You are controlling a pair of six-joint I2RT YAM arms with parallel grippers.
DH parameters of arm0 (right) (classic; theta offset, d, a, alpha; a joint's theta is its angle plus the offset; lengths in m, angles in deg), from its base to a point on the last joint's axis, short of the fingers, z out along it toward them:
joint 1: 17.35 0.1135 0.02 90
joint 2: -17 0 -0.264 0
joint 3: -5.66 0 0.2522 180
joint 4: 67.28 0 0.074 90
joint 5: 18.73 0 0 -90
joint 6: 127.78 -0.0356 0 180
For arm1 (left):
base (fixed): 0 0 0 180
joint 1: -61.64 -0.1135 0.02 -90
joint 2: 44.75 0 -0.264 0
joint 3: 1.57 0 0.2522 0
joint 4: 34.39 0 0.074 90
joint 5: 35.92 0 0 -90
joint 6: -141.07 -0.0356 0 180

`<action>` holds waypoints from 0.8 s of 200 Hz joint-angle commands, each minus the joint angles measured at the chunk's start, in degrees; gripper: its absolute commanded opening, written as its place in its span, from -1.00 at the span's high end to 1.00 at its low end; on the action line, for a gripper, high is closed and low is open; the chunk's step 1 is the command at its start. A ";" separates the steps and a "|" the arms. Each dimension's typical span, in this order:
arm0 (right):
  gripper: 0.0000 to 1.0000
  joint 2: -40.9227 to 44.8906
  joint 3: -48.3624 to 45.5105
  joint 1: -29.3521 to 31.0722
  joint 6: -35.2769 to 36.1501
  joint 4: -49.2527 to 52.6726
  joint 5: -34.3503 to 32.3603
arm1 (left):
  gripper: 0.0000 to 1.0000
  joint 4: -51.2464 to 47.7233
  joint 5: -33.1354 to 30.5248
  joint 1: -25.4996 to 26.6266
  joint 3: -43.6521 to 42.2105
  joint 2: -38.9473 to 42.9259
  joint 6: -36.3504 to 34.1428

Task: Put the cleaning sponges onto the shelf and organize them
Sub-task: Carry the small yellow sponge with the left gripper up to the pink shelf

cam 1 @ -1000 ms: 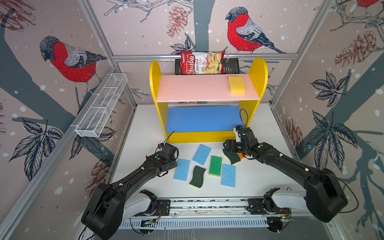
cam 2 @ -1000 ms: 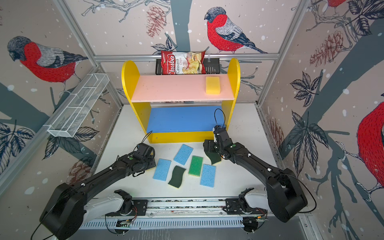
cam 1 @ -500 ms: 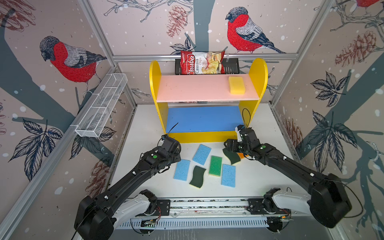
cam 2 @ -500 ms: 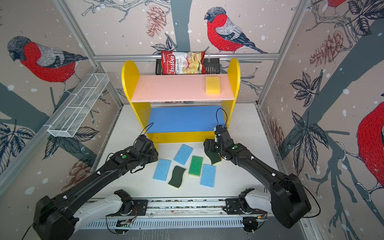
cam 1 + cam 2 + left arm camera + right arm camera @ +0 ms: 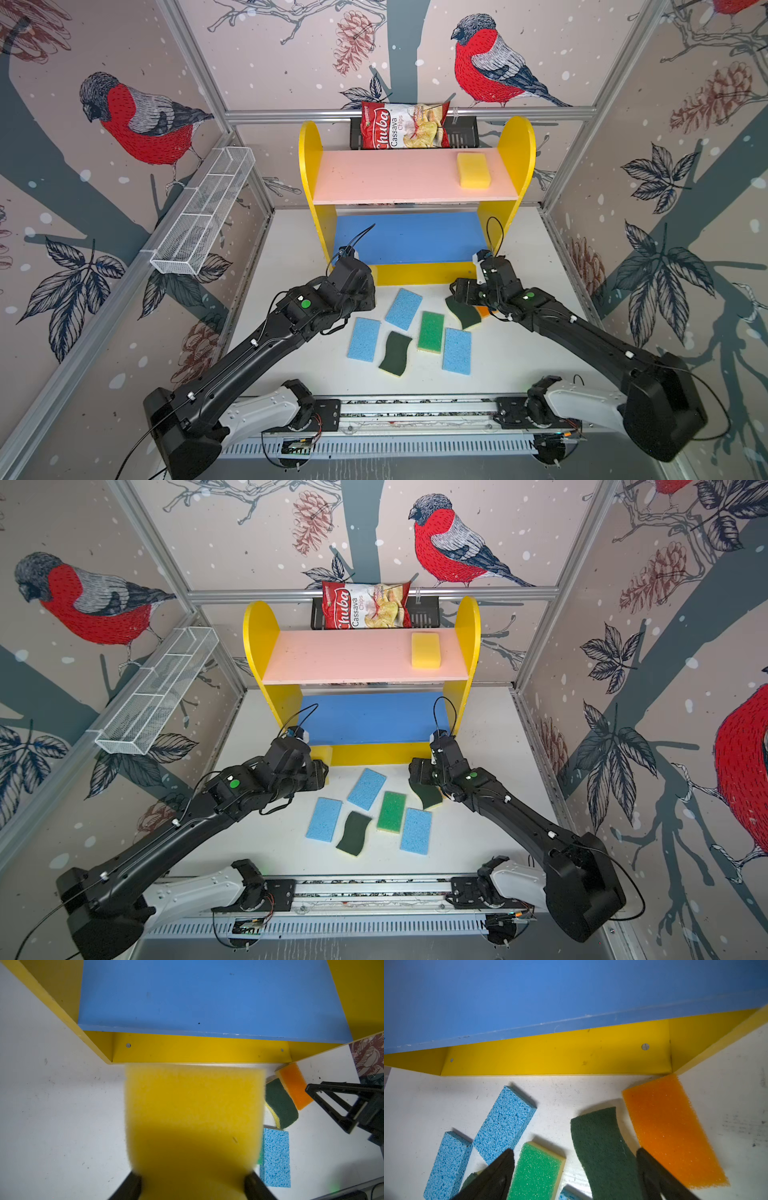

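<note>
yellow foam fills most of the left wrist view: the held yellow sponge point(image 5: 193, 1122) sits between the two black fingers point(image 5: 131, 1185) of the left gripper point(image 5: 192, 1184), which is clamped on it from both sides. in both top views we see this gripper well above the white table point(image 5: 519, 357), just in front of the shelf point(image 5: 515, 141) near its left side panel. the sponge's far edge comes close to the yellow base point(image 5: 197, 1049), below the blue middle board point(image 5: 207, 995).

the other yellow sponge point(image 5: 473, 170) lies flat on the pink top board point(image 5: 386, 178), toward its right end.

the right gripper point(image 5: 574, 1165) has its jaws spread wide and grasps nothing. it hangs over the near wavy dark-green sponge point(image 5: 600, 1142), with one finger on the side of the bright green sponge point(image 5: 537, 1169) and the other between the wavy one and the orange sponge point(image 5: 670, 1126). the fingers do not touch the table. the orange sponge has a corner right at the shelf's front right corner.

also flat on the table, in front of the shelf, are the upper light blue sponge point(image 5: 403, 308), the left light blue sponge point(image 5: 364, 345), the right light blue sponge point(image 5: 457, 351) and a second wavy dark-green sponge point(image 5: 395, 353).

behind the shelf a chips bag point(image 5: 401, 124) rests in a black rack point(image 5: 461, 133); a white wire basket point(image 5: 203, 216) hangs on the left wall.
</note>
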 commanded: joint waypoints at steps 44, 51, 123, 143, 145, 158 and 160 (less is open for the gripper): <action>-0.84 0.56 0.09 -0.01 0.88 0.02 -1.66 | -0.12 -2.27 -3.29 3.15 15.98 -5.75 -5.21; -0.83 0.28 0.12 -0.02 0.90 0.01 -1.44 | -0.12 -1.30 -3.19 3.08 18.07 -6.83 -6.60; -0.83 1.01 -0.89 0.07 1.24 0.44 -2.01 | -0.12 3.27 -3.07 3.08 39.33 -20.22 -17.11; -0.83 2.19 -1.41 0.14 1.75 0.45 -2.16 | -0.13 3.96 -2.87 3.08 46.09 -23.89 -20.21; -0.83 2.40 -1.44 0.13 1.79 0.51 -2.18 | -0.13 3.86 -2.92 3.08 46.83 -24.45 -20.52; -0.83 3.26 -1.63 0.23 2.34 0.77 -2.40 | -0.13 3.46 -3.55 3.12 51.86 -27.83 -22.39; -0.83 3.41 -1.63 0.18 2.38 0.84 -2.44 | -0.13 3.29 -3.57 3.09 52.73 -28.40 -22.62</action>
